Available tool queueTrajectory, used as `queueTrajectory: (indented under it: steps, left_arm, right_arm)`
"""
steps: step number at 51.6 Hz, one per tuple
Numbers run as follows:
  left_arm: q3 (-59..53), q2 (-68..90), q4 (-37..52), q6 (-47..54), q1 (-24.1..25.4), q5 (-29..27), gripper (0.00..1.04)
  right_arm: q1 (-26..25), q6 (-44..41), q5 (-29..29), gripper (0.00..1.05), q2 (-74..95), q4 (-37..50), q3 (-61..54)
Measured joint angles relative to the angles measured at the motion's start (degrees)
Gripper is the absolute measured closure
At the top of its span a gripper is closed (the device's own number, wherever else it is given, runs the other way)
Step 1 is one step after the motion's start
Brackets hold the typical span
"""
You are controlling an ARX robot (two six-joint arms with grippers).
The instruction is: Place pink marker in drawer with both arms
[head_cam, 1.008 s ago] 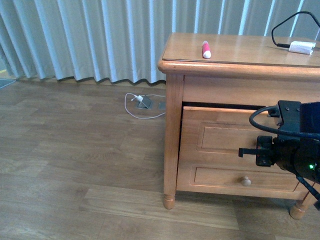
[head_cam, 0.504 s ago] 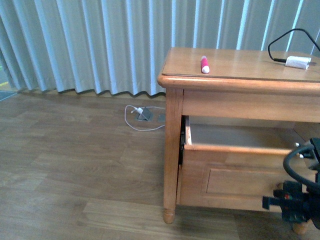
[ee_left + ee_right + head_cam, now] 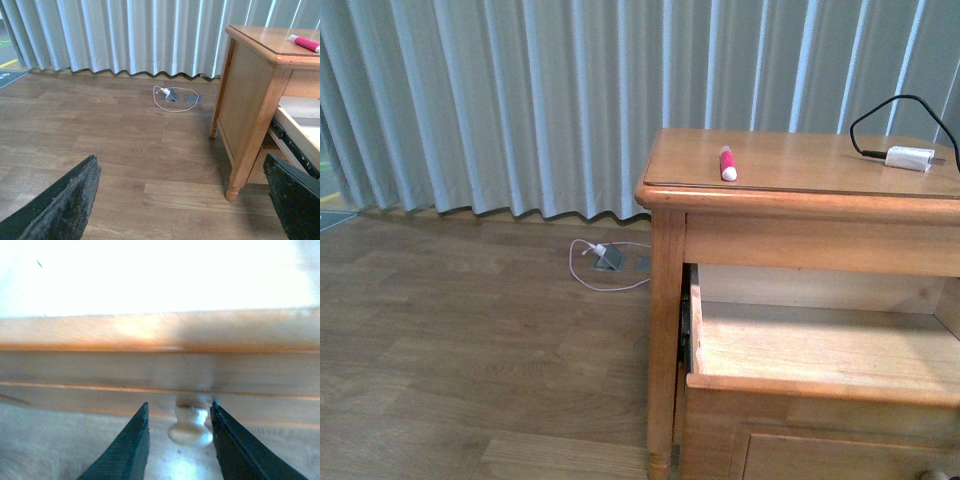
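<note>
Marker [image 3: 728, 164]: on the surface [image 3: 800, 175], far from my right gripper [image 3: 179, 405].
Right gripper: apart, straddling drawer [image 3: 800, 383] knob [image 3: 190, 430].
Left gripper [image 3: 180, 157]: apart, empty.

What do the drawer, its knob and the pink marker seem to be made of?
The drawer looks like wood: visible grain, pale and matte inside, glossier honey-brown edge. The knob is probably pale wood, smooth, though blurred. The pink marker is likely plastic: smooth, evenly bright, white end.

No readable text, label, brand or number shows anywhere.
</note>
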Motion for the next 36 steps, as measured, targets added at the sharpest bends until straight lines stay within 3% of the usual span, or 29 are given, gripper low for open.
queueTrajectory:
  steps: [4, 5, 13, 26, 36]
  left_arm:
    - [0.0, 0.0, 0.0, 0.0, 0.0, 0.0, 0.06]
    - [0.0, 0.0, 0.0, 0.0, 0.0, 0.0, 0.06]
    - [0.0, 0.0, 0.0, 0.0, 0.0, 0.0, 0.06]
    - [0.0, 0.0, 0.0, 0.0, 0.0, 0.0, 0.06]
    - [0.0, 0.0, 0.0, 0.0, 0.0, 0.0, 0.06]
  right_arm:
    - [-0.1, 0.2, -0.4, 0.45, -4.7, -3.5, -0.4]
    - [-0.5, 0.2, -1.1, 0.34, -8.5, -7.3, -1.1]
    - [-3.8, -0.1, -3.3, 0.07, -22.5, -22.3, -2.4]
    - [-12.1, -3.6, -12.9, 0.08, -45.9, -48.8, 0.0]
    - [-20.9, -7.6, -23.9, 0.08, -58.4, -66.9, 5.8]
